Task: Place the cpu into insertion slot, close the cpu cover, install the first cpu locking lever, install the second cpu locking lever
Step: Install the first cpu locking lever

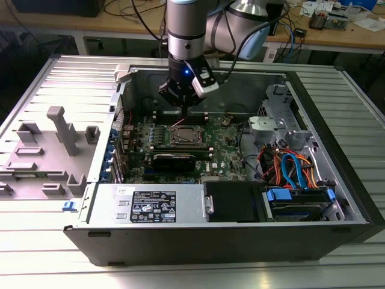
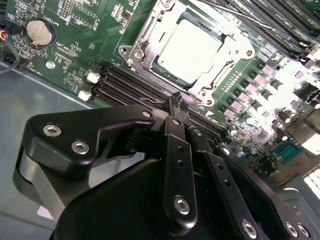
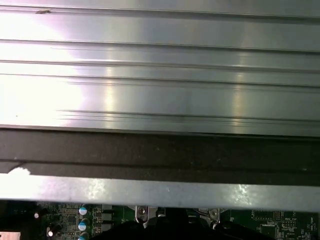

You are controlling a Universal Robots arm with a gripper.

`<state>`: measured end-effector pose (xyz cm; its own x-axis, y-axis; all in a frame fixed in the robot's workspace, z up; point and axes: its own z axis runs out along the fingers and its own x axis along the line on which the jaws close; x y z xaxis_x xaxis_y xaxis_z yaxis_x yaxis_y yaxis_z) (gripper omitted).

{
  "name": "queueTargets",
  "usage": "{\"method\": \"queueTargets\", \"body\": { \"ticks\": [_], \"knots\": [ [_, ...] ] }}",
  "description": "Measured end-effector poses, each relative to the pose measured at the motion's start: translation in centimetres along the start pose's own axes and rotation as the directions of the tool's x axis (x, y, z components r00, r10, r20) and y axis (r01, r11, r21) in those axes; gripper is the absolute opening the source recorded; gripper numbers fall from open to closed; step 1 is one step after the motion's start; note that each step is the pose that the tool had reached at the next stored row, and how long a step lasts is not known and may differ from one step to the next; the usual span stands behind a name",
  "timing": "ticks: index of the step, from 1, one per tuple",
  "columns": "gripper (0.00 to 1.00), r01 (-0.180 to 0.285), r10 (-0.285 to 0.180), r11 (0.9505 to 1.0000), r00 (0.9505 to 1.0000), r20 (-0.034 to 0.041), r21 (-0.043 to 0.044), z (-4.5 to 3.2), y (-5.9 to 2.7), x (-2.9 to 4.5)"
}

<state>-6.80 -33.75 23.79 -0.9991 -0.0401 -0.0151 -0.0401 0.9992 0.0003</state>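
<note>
Your gripper [image 2: 176, 97] hangs just above the green motherboard [image 2: 75, 55], beside the socket, with its fingertips pressed together and holding nothing. The cpu [image 2: 189, 47] sits in the insertion slot, framed by the cpu cover [image 2: 227, 55], which lies closed over it. In the exterior view, the gripper [image 1: 182, 102] is inside the open computer case [image 1: 198, 241].

Lighting's pretty even in the exterior view, though the inside of the computer case [image 1: 240, 90] sits in shadow. Second wrist view has blown-out glare on the chip [image 2: 190, 50] and board edge. First wrist view: bright sheen across the ribbed metal [image 3: 160, 75].
</note>
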Motion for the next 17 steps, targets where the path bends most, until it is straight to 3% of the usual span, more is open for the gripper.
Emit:
{"method": "queueTargets", "body": {
  "ticks": [17],
  "knots": [
    [0.11,0.0,0.0,1.0,1.0,-0.0001,0.0007,1.38,0.26,-1.5]
  ]
}}
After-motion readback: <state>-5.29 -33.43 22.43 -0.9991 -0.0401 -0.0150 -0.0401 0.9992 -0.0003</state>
